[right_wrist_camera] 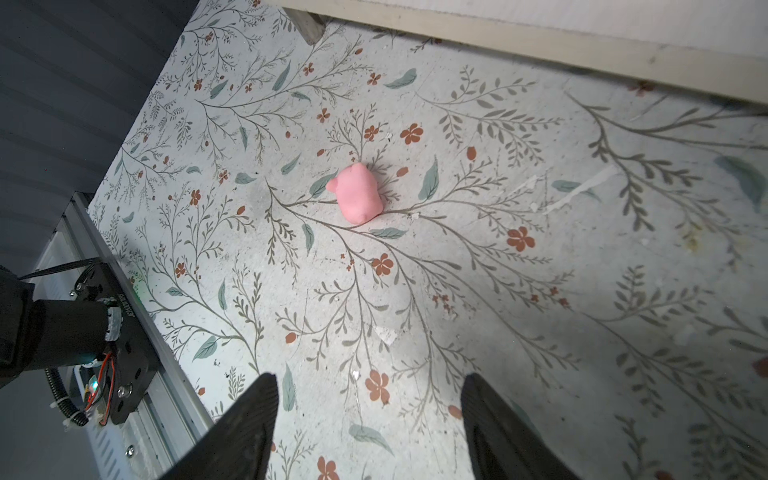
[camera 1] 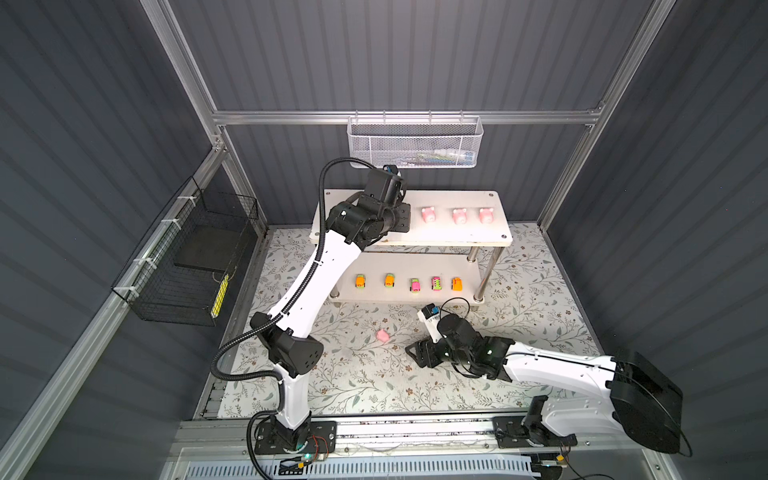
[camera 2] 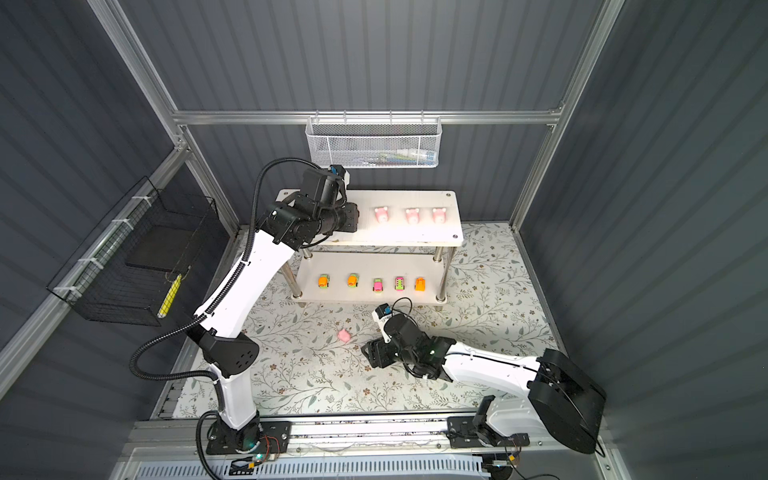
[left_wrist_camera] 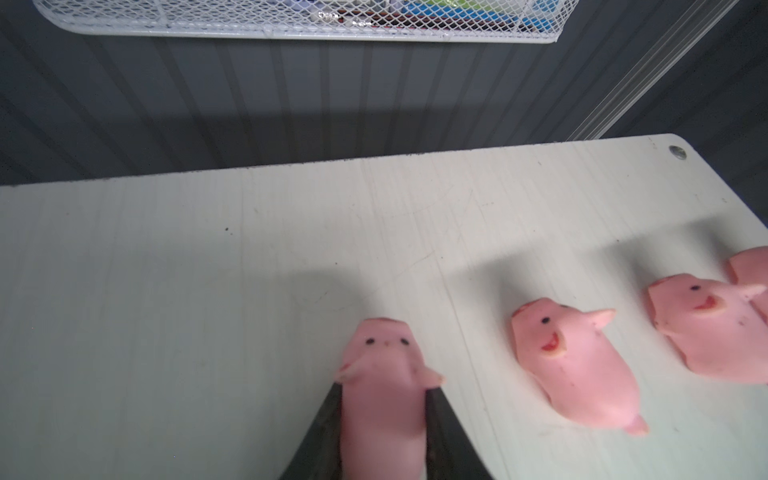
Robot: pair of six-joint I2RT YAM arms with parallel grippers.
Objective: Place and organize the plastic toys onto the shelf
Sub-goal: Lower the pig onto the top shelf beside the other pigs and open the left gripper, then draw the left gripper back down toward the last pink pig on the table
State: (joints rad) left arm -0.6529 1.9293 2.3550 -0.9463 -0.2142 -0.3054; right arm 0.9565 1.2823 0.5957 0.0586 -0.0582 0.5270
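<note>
Left pincer (left_wrist_camera: 384,390) is pinched narrow on a pig (left_wrist_camera: 382,365) on the shelf (left_wrist_camera: 187,270) top board, 9 o'clock of the other pigs (left_wrist_camera: 573,357). Right pincer (right_wrist_camera: 370,386) gapes wide, holding nothing. Loose pig (camera 1: 382,335) lies on the counter (camera 1: 374,382) at its 10 o'clock.

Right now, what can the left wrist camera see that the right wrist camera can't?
Only left wrist: the held pig between the fingers of the left gripper, on the top board of the shelf, neighbour pigs beside it, and the white mesh basket. Only right wrist: a lone pig lying on the flowery mat, ahead of the open right gripper. Both: a pink pig, gripper fingers, and some of the shelf.
</note>
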